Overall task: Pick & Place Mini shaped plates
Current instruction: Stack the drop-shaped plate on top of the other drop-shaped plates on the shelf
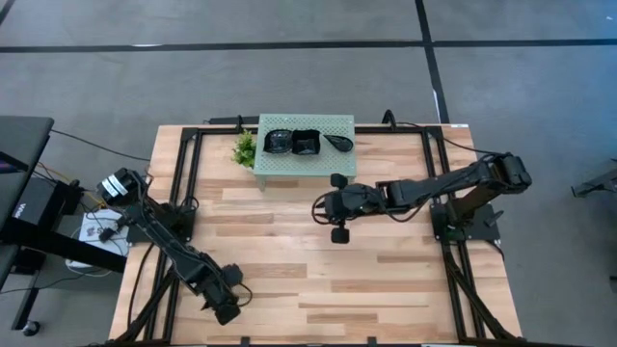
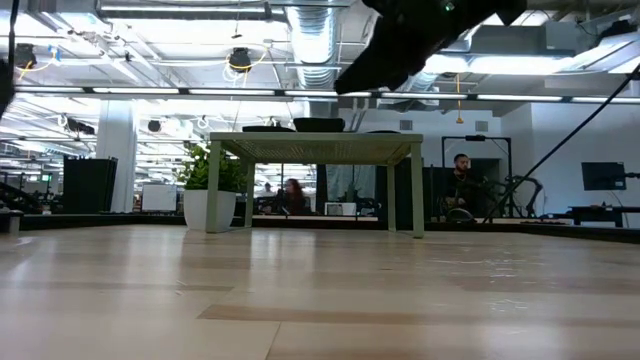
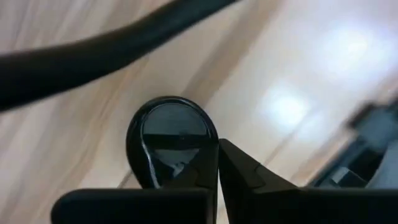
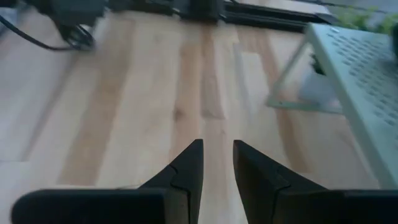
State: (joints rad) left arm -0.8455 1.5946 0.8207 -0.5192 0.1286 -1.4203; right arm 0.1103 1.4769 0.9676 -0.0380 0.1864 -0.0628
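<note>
The left gripper (image 1: 228,310) sits at the table's near-left corner, about 7 o'clock from the table centre, and its fingers are clamped together on the rim of one mini plate (image 3: 169,140), a roundish glossy black dish that the left wrist view shows pinched at its edge between the two pads. The right gripper (image 1: 328,207) hangs above the middle of the table (image 1: 386,280), just in front of the stand, with its fingers a narrow gap apart and nothing between them. The remaining visible plates (image 1: 294,143) lie on top of the mint-green stand (image 1: 307,166) at 12 o'clock, in a row: two dishes close together, possibly touching, and a leaf-shaped dish (image 1: 337,142) just beside them on the right; a small plant (image 1: 245,149) stands at the stand's left end. Judged from the glossy finish, each dish is probably rigid, light and slippery, and would chip if dropped or knocked against another dish. A rim pinch is the practical hold, since the dishes lie too flat to grasp across the body. The jaws should straddle the edge squarely, one pad inside the bowl and one outside, because a glazed curved rim tends to slide out of an angled pinch.
</note>
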